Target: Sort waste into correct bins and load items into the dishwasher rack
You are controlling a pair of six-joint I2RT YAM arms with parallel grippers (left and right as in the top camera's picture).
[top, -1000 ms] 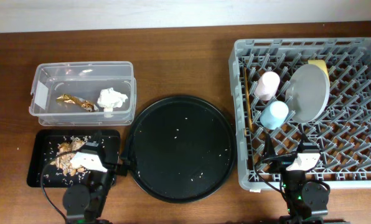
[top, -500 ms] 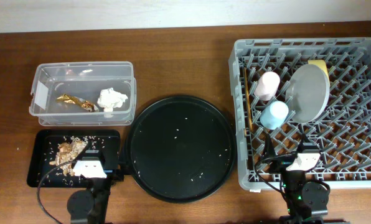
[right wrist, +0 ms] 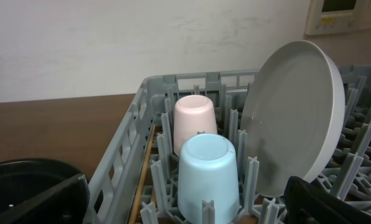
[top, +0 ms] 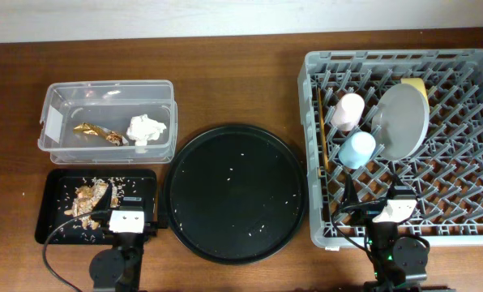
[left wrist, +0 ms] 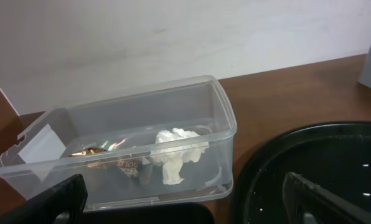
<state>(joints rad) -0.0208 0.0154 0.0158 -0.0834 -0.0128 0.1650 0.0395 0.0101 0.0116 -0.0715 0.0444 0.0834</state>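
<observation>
The gold foil wrapper (top: 96, 132) and white tissue (top: 147, 128) lie in the clear tub (top: 108, 91); both show in the left wrist view, wrapper (left wrist: 95, 150) and tissue (left wrist: 176, 152). Food scraps (top: 90, 199) lie on the small black tray (top: 51, 219). In the grey rack (top: 403, 231) are the pink cup (top: 348, 111), blue cup (top: 358, 149), pale plate (top: 402, 122), yellow bowl (top: 417, 83) and chopsticks (top: 322, 130). My left gripper (top: 126, 219) is open and empty at the tray's front right corner. My right gripper (top: 395, 208) is open and empty at the rack's front, facing the blue cup (right wrist: 208, 174).
A large round black tray (top: 235, 191) with scattered rice grains sits between the small tray and the rack. The rack's near wall (right wrist: 117, 168) stands left of the cups. The table's front edge is close behind both arms.
My left gripper has turned to point straight toward the table's back edge, still at the small black tray. The right arm has not moved.
</observation>
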